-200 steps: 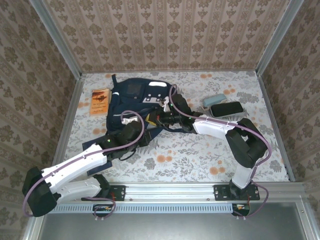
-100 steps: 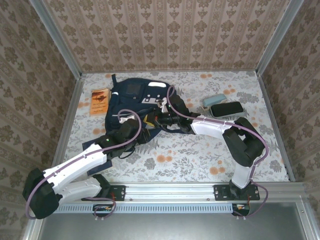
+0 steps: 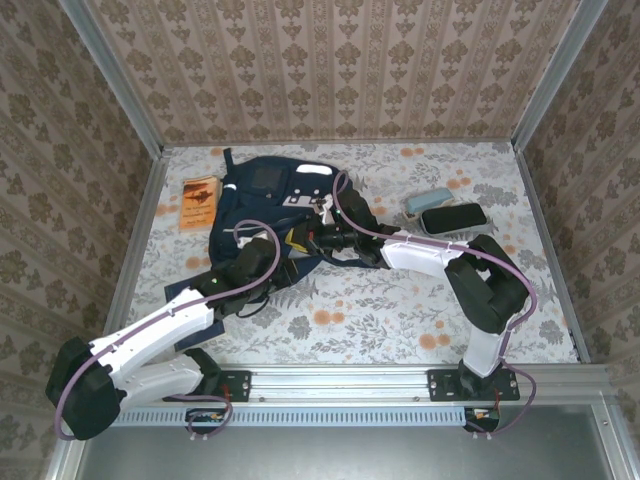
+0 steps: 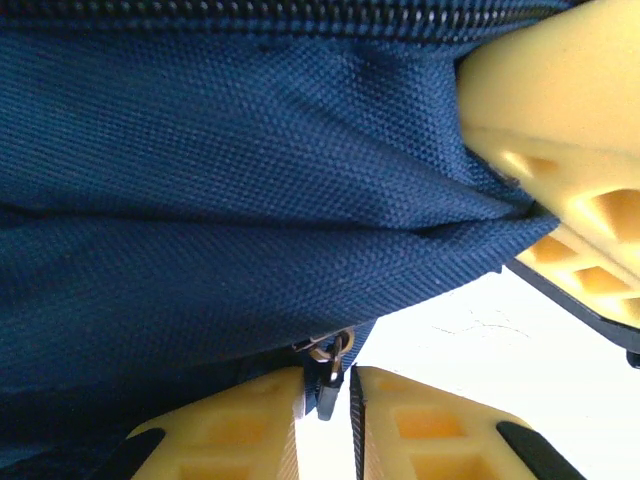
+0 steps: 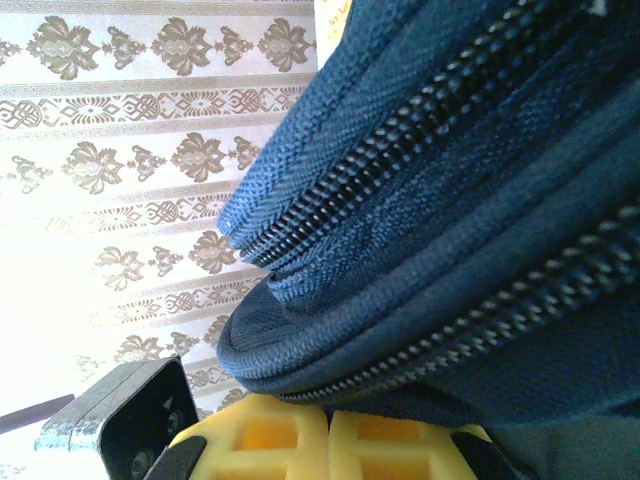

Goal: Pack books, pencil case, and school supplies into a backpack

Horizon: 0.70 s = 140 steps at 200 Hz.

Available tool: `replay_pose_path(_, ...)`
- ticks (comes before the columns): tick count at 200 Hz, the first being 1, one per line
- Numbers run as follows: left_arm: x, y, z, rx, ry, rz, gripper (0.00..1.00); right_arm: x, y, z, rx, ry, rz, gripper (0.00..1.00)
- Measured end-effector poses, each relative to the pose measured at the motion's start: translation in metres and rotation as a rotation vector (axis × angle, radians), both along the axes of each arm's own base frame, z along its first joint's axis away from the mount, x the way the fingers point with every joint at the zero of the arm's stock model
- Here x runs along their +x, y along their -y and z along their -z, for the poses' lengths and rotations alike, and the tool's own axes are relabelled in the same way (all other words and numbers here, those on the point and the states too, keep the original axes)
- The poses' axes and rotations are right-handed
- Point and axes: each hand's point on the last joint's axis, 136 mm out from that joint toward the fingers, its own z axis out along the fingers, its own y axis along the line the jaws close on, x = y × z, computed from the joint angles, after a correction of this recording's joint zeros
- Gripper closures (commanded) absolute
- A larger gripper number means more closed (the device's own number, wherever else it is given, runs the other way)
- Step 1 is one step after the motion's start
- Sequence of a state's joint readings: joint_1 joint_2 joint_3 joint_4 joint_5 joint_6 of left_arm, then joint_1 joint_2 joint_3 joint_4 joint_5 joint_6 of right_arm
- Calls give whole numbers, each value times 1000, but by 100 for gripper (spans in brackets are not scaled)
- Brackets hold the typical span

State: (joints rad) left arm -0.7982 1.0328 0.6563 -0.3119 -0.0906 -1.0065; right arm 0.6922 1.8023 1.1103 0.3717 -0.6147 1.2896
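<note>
The navy backpack (image 3: 262, 196) lies at the back left of the table, and its fabric (image 4: 230, 170) shows close up in the left wrist view. My right gripper (image 3: 305, 238) is shut on a fold of the backpack's near edge; its yellow fingers (image 4: 560, 150) pinch the cloth, pressed together under the zippered seams (image 5: 328, 425). My left gripper (image 4: 326, 420) sits just left of it (image 3: 285, 258), jaws a narrow slit apart. The metal zipper pull (image 4: 330, 385) hangs between the fingertips with a sliver of light beside it. The orange-brown book (image 3: 200, 200) lies left of the backpack.
A black pencil case (image 3: 452, 217) and a light blue case (image 3: 427, 200) lie at the back right. Dark straps (image 3: 300, 268) trail from the backpack toward the arms. Patterned walls enclose the table on three sides.
My left gripper has edged slightly left along the backpack's near edge and its jaws have narrowed around the zipper pull. The right gripper keeps its hold, shifted slightly left.
</note>
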Motion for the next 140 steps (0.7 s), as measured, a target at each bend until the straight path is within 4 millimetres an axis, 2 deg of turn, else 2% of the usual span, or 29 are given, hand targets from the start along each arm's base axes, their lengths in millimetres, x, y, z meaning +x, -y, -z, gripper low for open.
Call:
replay_pose_path(34, 1, 1, -1, -12, 3, 3, 80, 0, -1, -1, 4, 3, -1, 100)
replay_pose_path(63, 2, 0, 0, -5, 9, 5, 100, -1, -1, -1, 5, 5, -2, 100)
replay_pose_path(100, 1, -5, 0, 36, 31, 31, 100, 0, -1, -1, 4, 4, -1, 100)
replay_pose_path(140, -6, -19, -6, 87, 61, 43, 100, 3, 5, 4, -9, 1, 12, 100)
